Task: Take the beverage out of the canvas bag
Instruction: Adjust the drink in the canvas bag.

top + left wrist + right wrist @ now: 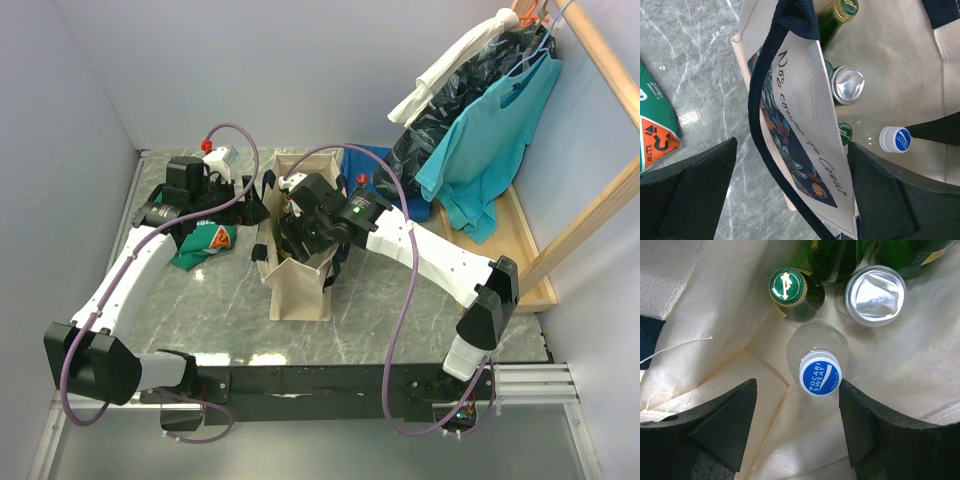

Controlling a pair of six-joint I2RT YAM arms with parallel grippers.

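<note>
Crowding the blue-capped bottle (820, 372) — green bottle (788, 287), can (875, 292)

Grey marbled worktop (400, 310) carries upright cream canvas bag (300, 295) mid-surface, folded green T-shirt (205, 247) just left of it, blue cloth (372, 163) behind its right side.

Blue-capped bottle (895, 139) inside canvas bag (805, 100)

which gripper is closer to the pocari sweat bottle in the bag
Right. The right gripper is down in the canvas bag with the Pocari Sweat bottle between its fingers; the left gripper straddles the bag's side wall, beside the bottle.
</note>
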